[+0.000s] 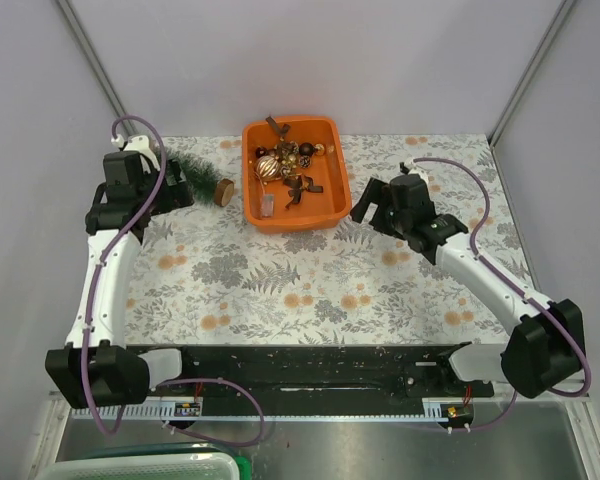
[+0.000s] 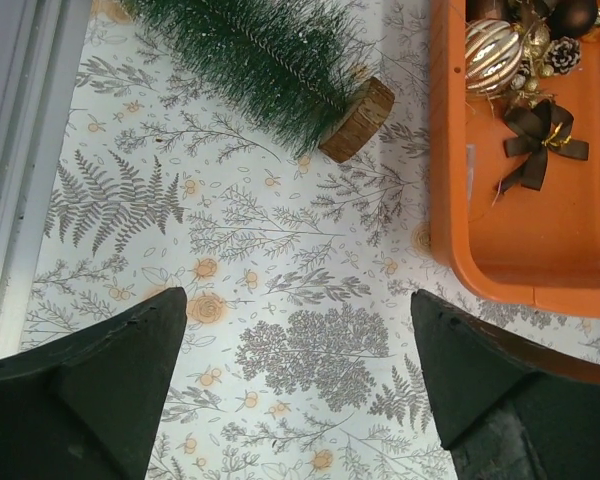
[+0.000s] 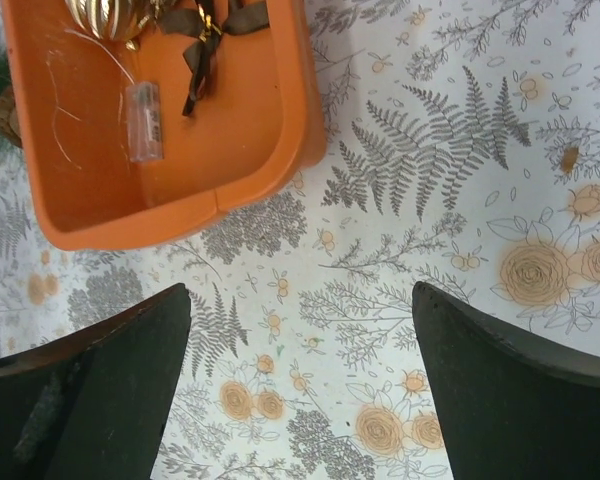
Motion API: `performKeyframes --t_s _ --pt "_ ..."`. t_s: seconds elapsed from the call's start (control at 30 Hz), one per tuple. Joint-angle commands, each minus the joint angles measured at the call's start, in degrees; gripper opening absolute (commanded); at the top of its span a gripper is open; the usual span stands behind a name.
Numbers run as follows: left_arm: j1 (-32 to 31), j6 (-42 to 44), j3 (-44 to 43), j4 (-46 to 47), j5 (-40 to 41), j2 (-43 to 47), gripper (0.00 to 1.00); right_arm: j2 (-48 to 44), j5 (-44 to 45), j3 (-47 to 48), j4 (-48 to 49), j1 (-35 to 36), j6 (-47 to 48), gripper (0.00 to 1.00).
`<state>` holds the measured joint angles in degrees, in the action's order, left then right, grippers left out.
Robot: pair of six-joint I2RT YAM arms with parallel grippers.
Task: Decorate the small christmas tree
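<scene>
The small christmas tree (image 1: 193, 177) lies on its side at the back left, dark green with frosted tips (image 2: 260, 55); its round wooden base (image 2: 358, 120) points toward the orange tray (image 1: 325, 205). In the tray are a gold striped ball (image 2: 493, 55), a pinecone (image 2: 563, 55), a brown ribbon bow (image 2: 540, 140) and a clear battery pack with thin wire (image 3: 145, 120). My left gripper (image 2: 298, 330) hovers open over the cloth just short of the tree, holding nothing. Open and empty too, my right gripper (image 3: 300, 330) hangs over the cloth off the tray's near right corner (image 3: 280, 170).
A floral and fern printed cloth (image 1: 310, 280) covers the table. Grey walls close in the left, back and right sides. The arm bases sit on a black rail (image 1: 300, 370) at the near edge. Part of a white and green bin (image 1: 150, 468) shows below the rail.
</scene>
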<state>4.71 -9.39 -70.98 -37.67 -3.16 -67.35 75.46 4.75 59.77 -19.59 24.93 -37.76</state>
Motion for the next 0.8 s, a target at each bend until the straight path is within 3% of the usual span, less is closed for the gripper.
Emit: performKeyframes --t_s 0.0,0.43,0.77 --pt "0.3 -4.3 -3.9 2.2 1.8 -2.7 0.98 -3.4 6.1 -2.8 0.2 2.4 1.4 1.00" --pt "-0.9 -8.2 -12.9 1.4 9.2 -19.5 0.95 -7.3 12.1 -2.8 -0.4 7.3 3.6 0.99" --pt "-0.8 -7.9 -14.4 5.1 8.6 -27.4 0.82 -4.1 10.5 -2.6 3.7 8.2 4.4 0.99"
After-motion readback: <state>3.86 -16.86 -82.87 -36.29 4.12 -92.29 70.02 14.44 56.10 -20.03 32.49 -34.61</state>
